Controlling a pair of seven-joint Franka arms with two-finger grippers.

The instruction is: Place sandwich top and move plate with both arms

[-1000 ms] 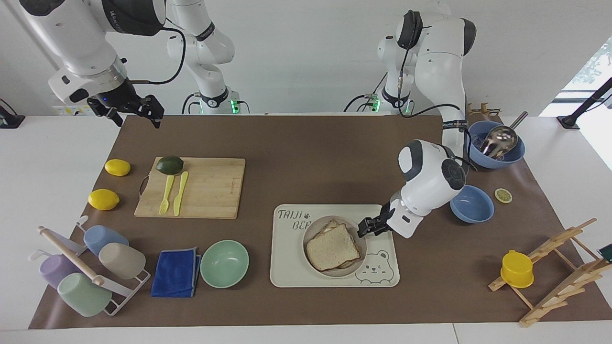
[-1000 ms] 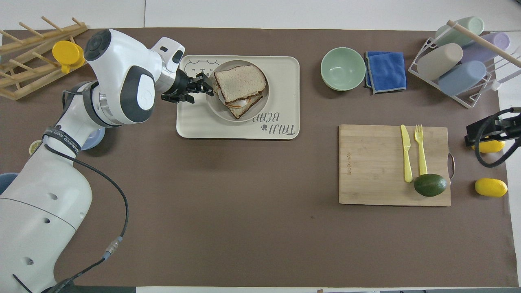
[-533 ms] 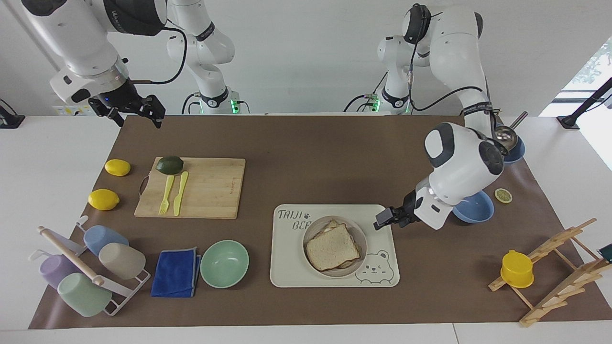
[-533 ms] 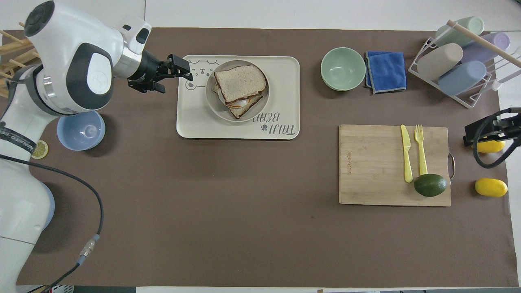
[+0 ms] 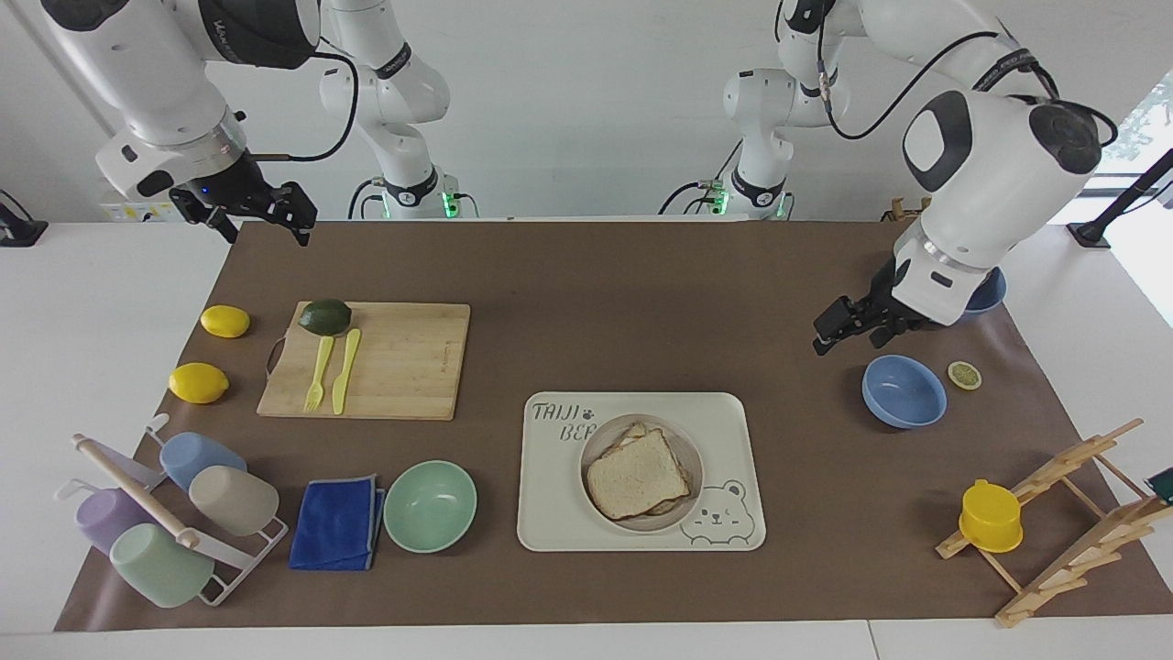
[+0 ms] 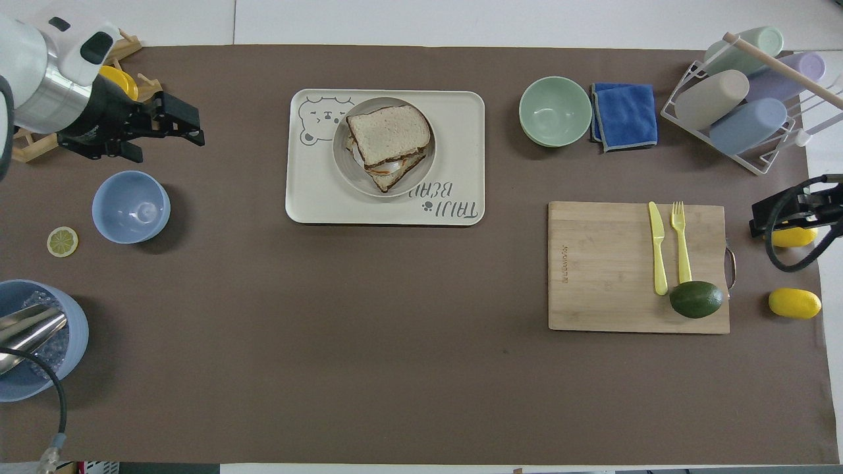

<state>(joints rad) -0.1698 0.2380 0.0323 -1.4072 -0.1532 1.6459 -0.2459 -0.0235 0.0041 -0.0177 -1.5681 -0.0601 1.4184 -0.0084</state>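
Observation:
The sandwich top (image 5: 639, 473) lies flat on the stacked sandwich in the round plate (image 5: 696, 463), which sits on the cream bear tray (image 5: 550, 513). In the overhead view the sandwich top (image 6: 388, 135), the plate (image 6: 342, 164) and the tray (image 6: 309, 197) show clearly. My left gripper (image 5: 827, 330) is open and empty, raised over the mat beside the small blue bowl (image 5: 904, 391), well away from the plate; it also shows in the overhead view (image 6: 197, 130). My right gripper (image 5: 264, 234) is open and empty, waiting raised over the mat's corner at the right arm's end, above the lemons (image 6: 767, 217).
A cutting board (image 5: 371, 359) holds an avocado, a yellow fork and a knife; two lemons (image 5: 198, 382) lie beside it. A mint bowl (image 5: 430, 505), a blue cloth and a cup rack are near the tray. A large blue bowl with a ladle (image 6: 33, 336), a lemon slice and a wooden rack with a yellow cup (image 5: 991, 516) are at the left arm's end.
My left gripper pulled back from the plate's edge and rose toward the left arm's end of the table, empty. The sandwich top stayed on the plate. The right arm has not moved.

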